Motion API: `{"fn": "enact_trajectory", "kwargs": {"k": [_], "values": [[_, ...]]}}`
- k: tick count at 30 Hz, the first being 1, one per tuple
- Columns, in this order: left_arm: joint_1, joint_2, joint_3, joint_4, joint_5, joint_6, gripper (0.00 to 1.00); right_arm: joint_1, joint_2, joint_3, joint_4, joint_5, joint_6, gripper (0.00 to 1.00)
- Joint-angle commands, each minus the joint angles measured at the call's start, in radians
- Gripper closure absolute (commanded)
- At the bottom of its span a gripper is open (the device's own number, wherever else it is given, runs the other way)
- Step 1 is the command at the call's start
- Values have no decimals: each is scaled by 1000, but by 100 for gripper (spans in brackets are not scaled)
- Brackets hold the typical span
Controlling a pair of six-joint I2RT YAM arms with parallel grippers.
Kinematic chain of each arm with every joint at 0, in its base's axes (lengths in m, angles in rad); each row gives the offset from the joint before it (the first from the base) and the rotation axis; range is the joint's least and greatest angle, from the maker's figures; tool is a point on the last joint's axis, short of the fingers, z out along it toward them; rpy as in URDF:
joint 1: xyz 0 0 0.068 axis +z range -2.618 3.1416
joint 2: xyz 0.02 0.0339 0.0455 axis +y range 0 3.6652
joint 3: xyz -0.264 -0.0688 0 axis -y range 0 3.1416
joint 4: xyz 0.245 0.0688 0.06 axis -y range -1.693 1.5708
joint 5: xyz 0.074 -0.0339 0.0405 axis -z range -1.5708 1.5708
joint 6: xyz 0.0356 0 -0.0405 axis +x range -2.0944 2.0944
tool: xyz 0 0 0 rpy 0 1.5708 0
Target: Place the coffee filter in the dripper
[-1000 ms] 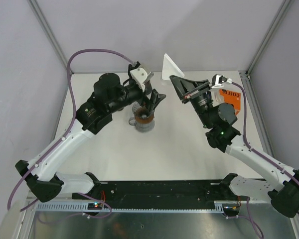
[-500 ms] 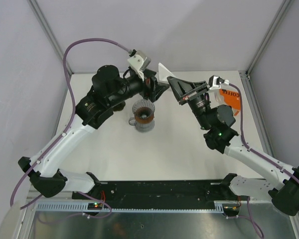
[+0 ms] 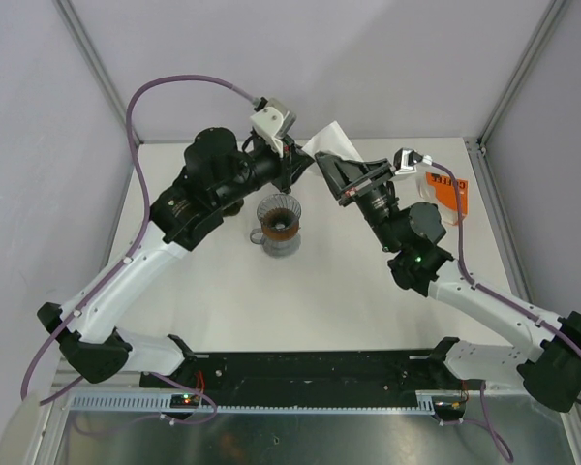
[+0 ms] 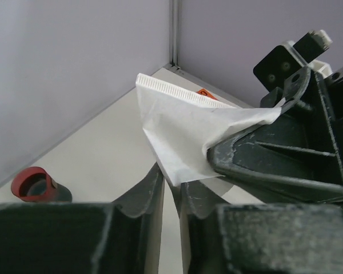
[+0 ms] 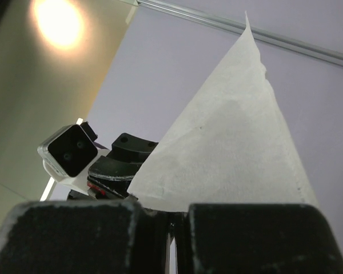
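Note:
The white paper coffee filter [image 3: 331,139] is held in the air above the back of the table, with my right gripper [image 3: 337,176] shut on its lower edge [image 5: 228,148]. My left gripper [image 3: 302,165] faces it from the left. In the left wrist view the filter's lower corner [image 4: 180,134] dips between the left fingertips [image 4: 150,185], which stand only a slim gap apart. The dripper [image 3: 279,225], clear glass with a brown collar, sits on the table just below and in front of both grippers, with nothing in it.
An orange coffee packet [image 3: 447,190] lies at the back right of the table, by the right arm. A small red-topped object [image 4: 31,184] on a dark base shows low at the left of the left wrist view. Grey walls close in the back and sides.
The left gripper stayed high up near the filter and its jaws narrowed from wide open to nearly closed. The right arm carried the filter leftward to meet it.

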Motion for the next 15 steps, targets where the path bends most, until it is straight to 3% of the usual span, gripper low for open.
{"fn": "enact_trajectory", "kwargs": {"k": [1,5,10,15], "values": [[2,-21,25,24,-35,15,89,7,1,-3,48,2,22,100],[3,-42,-11,24,-54,43,99,3,-16,-17,46,17,-4,99],[4,-80,-93,24,-135,92,100,19,-74,-19,-7,-37,-196,65],[5,-111,-159,22,-185,133,100,113,-152,-18,-171,-89,-492,51]]}}
